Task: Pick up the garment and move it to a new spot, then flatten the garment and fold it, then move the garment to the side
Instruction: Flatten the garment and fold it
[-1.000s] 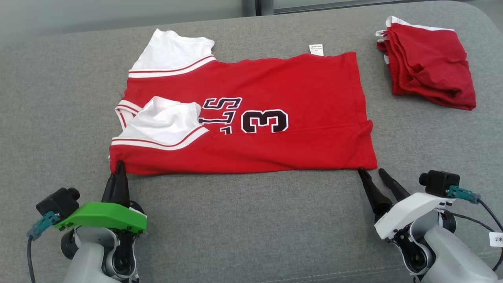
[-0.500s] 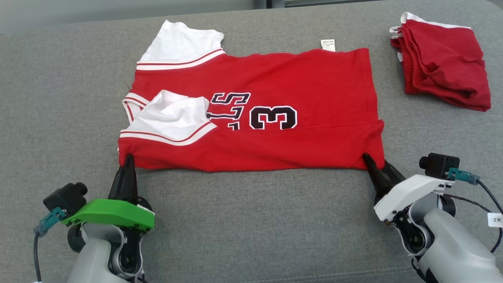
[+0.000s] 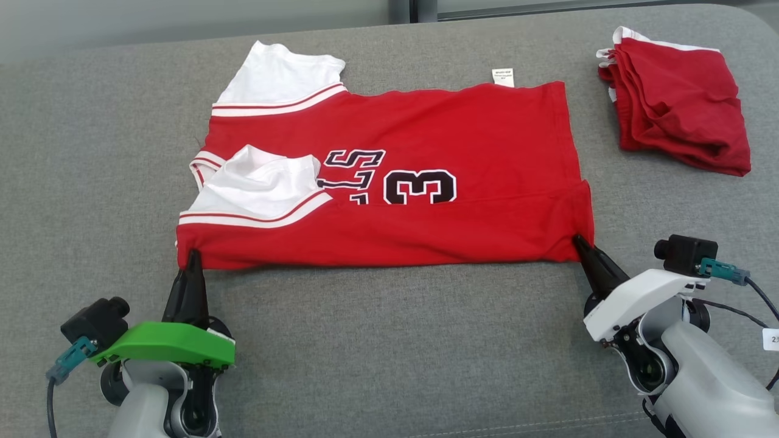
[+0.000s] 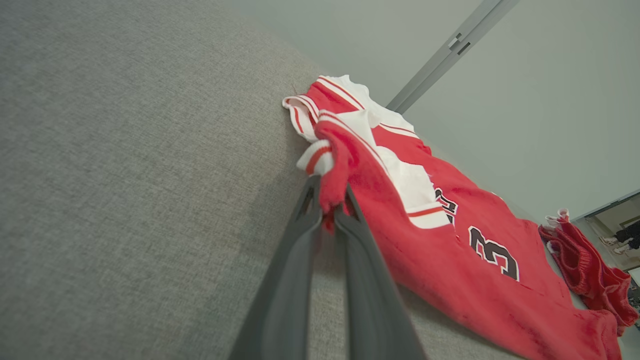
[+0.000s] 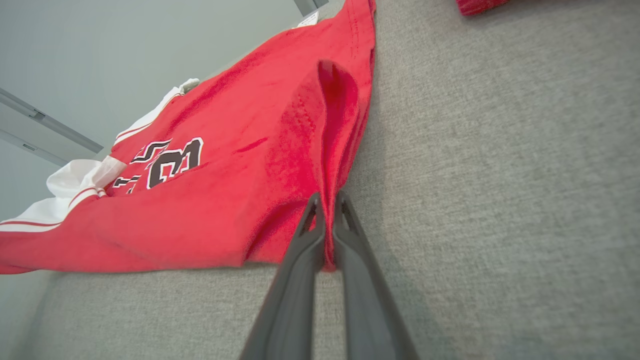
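The garment (image 3: 426, 164) is a red jersey with white sleeves and black number print, lying spread on the grey surface with its near sleeve folded onto the body. My left gripper (image 3: 193, 254) is shut on the garment's near-left corner; in the left wrist view a bunch of red cloth (image 4: 332, 185) sits pinched between the fingers (image 4: 295, 250). My right gripper (image 3: 579, 243) is shut on the near-right hem corner, and the right wrist view shows a raised fold of the garment (image 5: 330, 150) caught between its fingertips (image 5: 327, 212).
A folded pile of red clothes (image 3: 675, 103) lies at the far right of the grey cushioned surface (image 3: 389, 340). The surface's back edge (image 3: 122, 55) meets a pale wall beyond the garment. Bare grey fabric stretches between my two arms.
My right gripper moved forward onto the garment's near-right corner and shut on it, pulling up a small fold. The left gripper kept its hold. The head view shifted slightly.
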Motion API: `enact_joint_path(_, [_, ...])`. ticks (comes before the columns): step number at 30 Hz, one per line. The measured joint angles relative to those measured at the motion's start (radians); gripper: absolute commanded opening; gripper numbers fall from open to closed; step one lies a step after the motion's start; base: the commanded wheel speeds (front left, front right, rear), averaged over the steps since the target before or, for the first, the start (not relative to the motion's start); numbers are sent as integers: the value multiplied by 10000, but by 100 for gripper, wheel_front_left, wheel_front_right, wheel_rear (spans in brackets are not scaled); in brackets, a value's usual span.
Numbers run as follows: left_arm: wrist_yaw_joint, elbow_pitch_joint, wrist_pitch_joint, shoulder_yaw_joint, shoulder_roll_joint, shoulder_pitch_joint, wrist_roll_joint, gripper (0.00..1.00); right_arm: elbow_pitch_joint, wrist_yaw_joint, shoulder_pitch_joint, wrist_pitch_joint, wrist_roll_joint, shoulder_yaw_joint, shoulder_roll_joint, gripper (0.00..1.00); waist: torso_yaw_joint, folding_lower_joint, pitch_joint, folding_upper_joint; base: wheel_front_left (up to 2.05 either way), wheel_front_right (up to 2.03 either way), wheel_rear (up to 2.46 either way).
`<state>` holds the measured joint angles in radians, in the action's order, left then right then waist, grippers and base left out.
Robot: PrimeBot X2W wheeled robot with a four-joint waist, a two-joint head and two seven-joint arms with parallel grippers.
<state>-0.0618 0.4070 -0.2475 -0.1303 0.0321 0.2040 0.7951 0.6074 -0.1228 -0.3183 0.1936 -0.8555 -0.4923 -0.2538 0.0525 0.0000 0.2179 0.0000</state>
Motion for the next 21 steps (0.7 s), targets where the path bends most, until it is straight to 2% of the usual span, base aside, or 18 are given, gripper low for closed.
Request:
enact_joint_path(14, [217,-1200,-12,236,0,-984,201,0,-1252,-2,985,184,-186,-228,-759,0,45,0,-694,0,0,0,0])
enact_joint_path(21, [376,-1952,-12,313,8,-1883,-96,0,-1918,-4,1673,180,-261,-316,-1118,0,125,0,-864,0,0,0,0])
